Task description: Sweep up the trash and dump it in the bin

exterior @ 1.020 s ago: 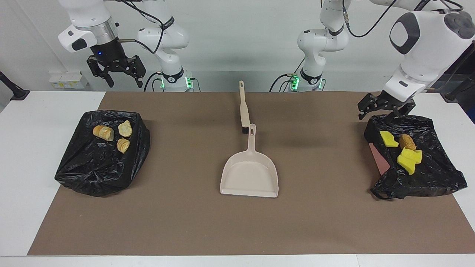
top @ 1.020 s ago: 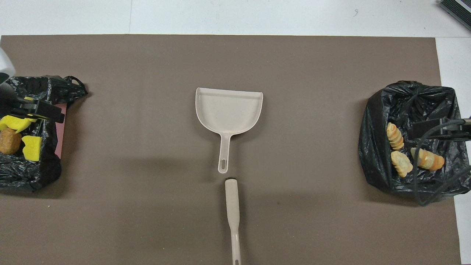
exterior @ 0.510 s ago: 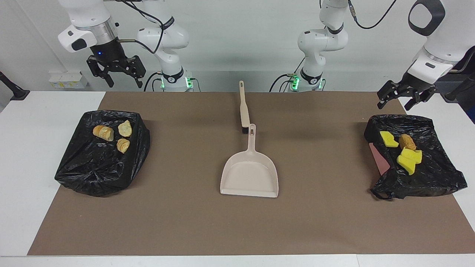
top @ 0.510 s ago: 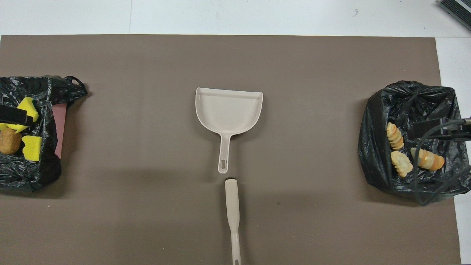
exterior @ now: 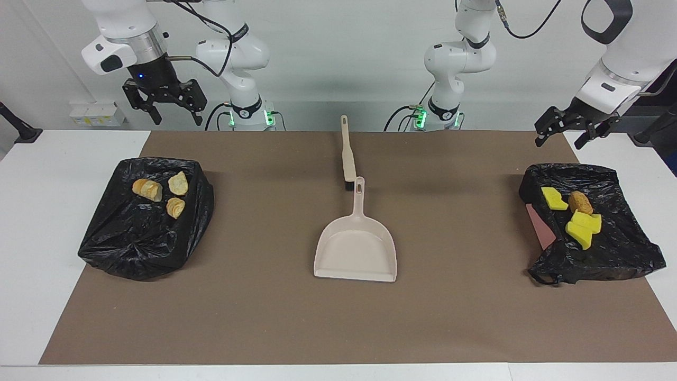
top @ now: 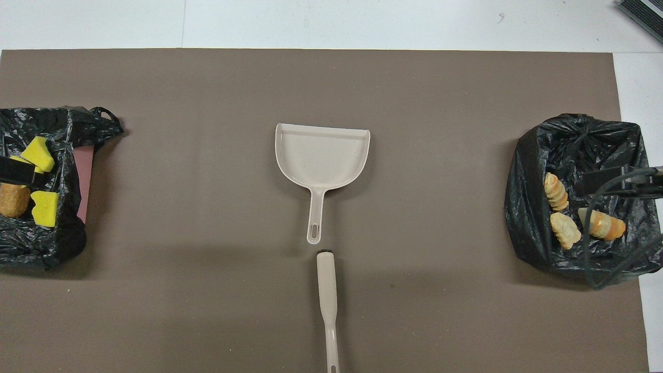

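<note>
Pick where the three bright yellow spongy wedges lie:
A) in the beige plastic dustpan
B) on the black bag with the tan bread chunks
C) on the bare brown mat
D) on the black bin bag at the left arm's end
D: the yellow wedges sit on the black bin bag at the left arm's end, beside a brown crusty lump.

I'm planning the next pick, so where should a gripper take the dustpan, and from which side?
Probably by the handle of the dustpan. The pan lies flat on the mat with its narrow, straight handle pointing toward the robots and ending by the brush. The scoop looks too wide to span. Come straight down from above, fingers either side of the handle, midway along it to stay off the brush.
</note>
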